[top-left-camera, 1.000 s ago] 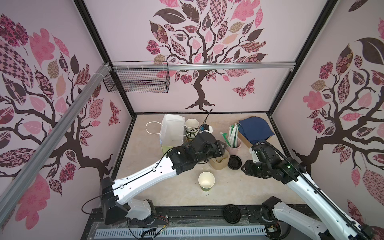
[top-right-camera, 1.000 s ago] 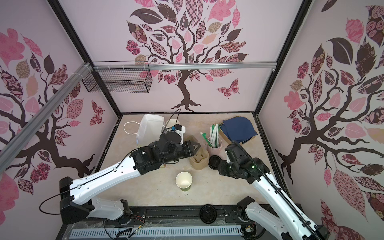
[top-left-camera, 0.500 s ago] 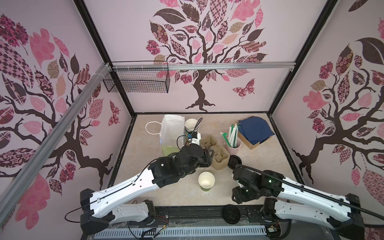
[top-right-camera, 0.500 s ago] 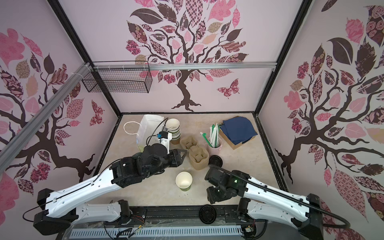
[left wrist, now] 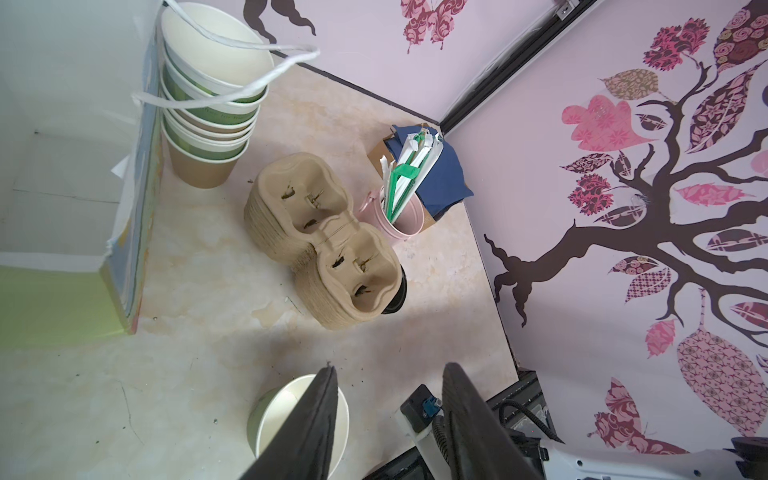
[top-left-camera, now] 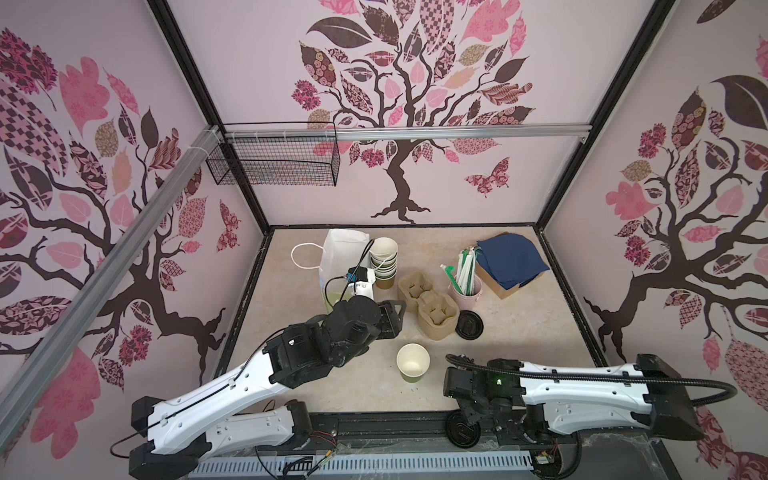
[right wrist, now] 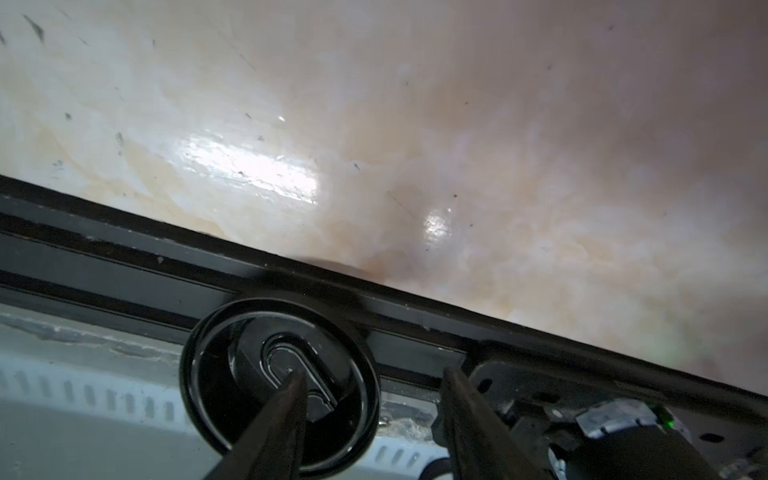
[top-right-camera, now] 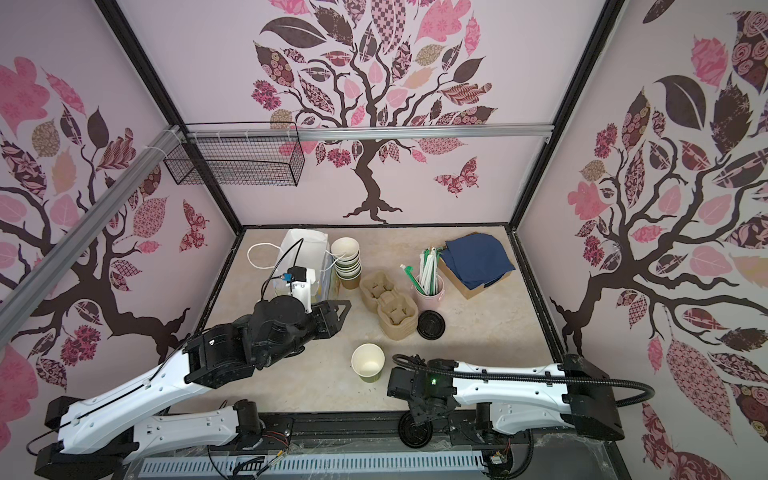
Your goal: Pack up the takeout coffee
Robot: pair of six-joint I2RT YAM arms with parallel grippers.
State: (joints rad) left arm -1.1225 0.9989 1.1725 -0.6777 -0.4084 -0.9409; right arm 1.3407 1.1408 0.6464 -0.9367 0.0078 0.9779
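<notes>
Takeout cup (top-left-camera: 412, 362) green-sided, lidless, upright, cream inside.

Pale pink walls (top-left-camera: 257, 83) bear dark tree decals (top-left-camera: 400, 183); a wire basket (top-left-camera: 274, 166) hangs far left; the tabletop (top-left-camera: 519, 332) is glossy beige marble.

Both top views look down from high above the near edge onto the whole desk (top-left-camera: 519, 332); wrist cameras peer past their fingers (left wrist: 311, 428) (the right far closer)

Green cup (left wrist: 274, 415) half out of frame
</notes>
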